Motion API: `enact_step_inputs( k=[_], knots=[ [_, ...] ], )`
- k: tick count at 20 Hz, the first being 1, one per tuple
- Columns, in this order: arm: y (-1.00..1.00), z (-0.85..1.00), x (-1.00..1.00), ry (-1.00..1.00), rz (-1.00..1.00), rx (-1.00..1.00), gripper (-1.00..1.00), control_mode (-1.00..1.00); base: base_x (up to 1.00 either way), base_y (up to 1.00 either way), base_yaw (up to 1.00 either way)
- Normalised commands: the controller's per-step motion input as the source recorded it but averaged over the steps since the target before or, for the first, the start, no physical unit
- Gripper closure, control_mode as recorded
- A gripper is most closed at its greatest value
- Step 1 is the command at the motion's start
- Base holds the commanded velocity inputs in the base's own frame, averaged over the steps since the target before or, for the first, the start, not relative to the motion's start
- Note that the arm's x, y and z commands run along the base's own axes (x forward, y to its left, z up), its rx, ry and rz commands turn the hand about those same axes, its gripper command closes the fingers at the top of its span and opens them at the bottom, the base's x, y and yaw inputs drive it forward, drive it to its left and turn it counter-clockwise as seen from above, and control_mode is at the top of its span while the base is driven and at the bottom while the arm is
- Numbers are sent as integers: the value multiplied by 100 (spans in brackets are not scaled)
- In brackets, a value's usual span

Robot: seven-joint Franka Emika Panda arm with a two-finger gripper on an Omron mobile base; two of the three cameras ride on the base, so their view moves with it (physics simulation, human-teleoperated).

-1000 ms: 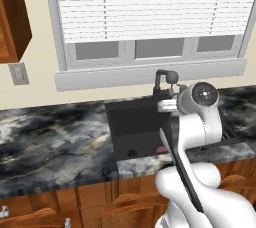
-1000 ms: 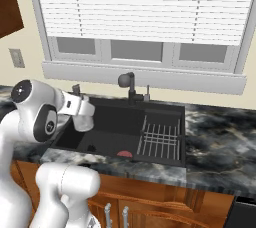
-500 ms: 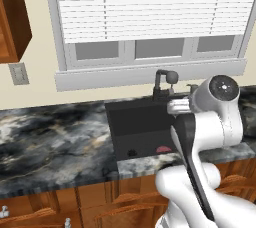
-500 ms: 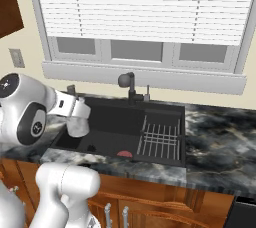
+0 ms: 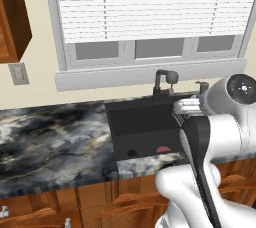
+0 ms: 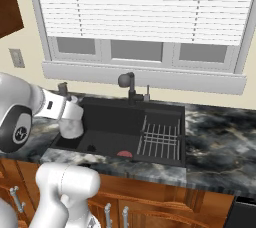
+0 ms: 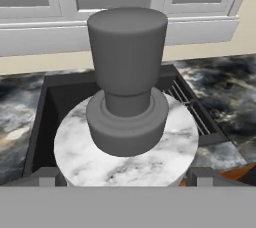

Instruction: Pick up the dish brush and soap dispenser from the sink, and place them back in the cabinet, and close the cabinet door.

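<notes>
- The gripper (image 7: 122, 184) was closed on the soap dispenser (image 7: 126, 144), one finger (image 7: 42, 178) at each side of the white body, so the bottle stayed upright with its pump on top.
- The bottle (image 6: 72, 118) was held above the front of the sink (image 6: 165, 158), near its middle, lifted free of the basin, probably for carrying to the cabinet (image 5: 12, 17).
- The dish brush (image 6: 124, 154) lay on the basin floor, beside the wire rack (image 6: 160, 139).

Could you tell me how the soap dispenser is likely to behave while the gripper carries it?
The soap dispenser looks rigid, so it should not deform. Its smooth, round marbled body might slip or twist between the fingers. The tall grey pump top probably makes it top-heavy, so it may tip when set down.
</notes>
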Motion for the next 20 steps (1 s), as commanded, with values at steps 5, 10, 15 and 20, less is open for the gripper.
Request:
enact_step_inputs(
  k=[5, 10, 15, 20],
  knots=[
    [0, 25, -28, -6, 0, 0, 100, -100, 0, 0, 0],
    [0, 19, -31, 0, 1, 0, 100, -100, 0, 0, 0],
    [0, 22, -23, 0, 3, 0, 100, -100, 0, 0, 0],
    [1, 12, -5, 0, 4, 0, 100, 100, -1, 2, 1]
  ],
)
